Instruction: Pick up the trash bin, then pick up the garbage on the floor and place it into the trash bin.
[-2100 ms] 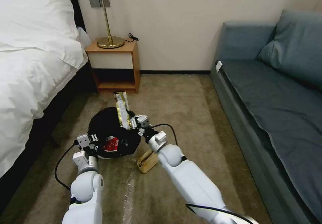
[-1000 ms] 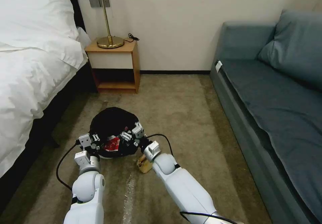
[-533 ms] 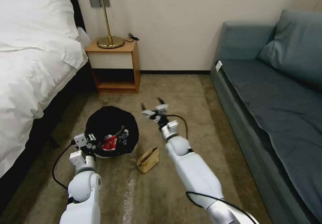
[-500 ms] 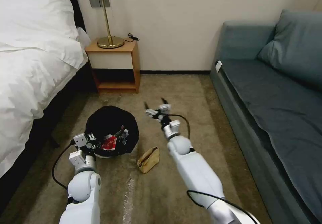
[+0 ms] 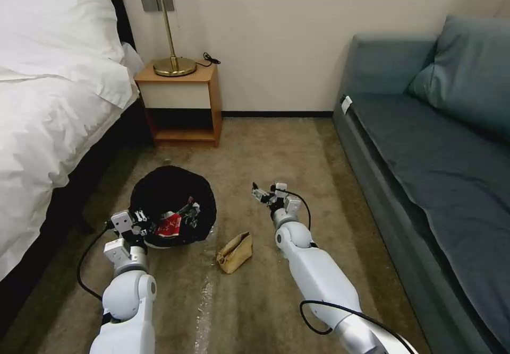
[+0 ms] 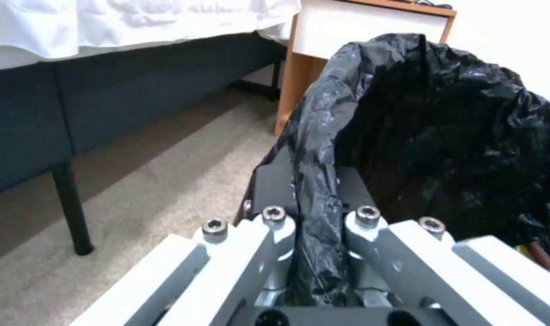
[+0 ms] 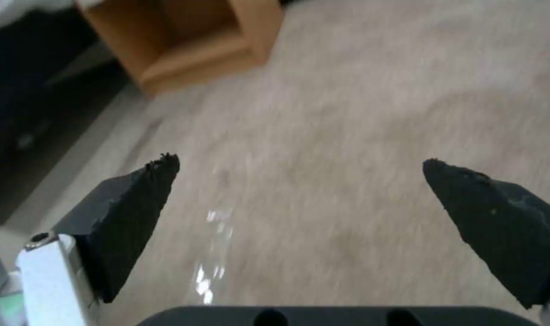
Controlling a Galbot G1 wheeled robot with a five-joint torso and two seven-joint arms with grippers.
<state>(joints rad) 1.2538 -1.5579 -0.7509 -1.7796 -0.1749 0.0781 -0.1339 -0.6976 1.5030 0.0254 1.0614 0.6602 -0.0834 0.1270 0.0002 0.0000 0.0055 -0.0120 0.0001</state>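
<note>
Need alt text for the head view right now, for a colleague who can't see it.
The left gripper grips the rim of the trash bin over beige carpet; the open right gripper hovers beside it, near a tan paper bag.

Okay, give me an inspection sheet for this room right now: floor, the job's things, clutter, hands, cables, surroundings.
Surface: beige carpet floor.
Job's things: round white plastic bin with black bag liner, a red snack packet inside; tan paper bag and clear plastic wrap lie on the carpet.
Clutter: nothing seen.
Hands: left hand shut on the bin's lined rim; right hand open, empty, above carpet right of the bin.
Cables: black cables loop off both wrists; a black cord on the nightstand.
Surroundings: white bed, wooden nightstand with brass lamp, blue-grey sofa.
</note>
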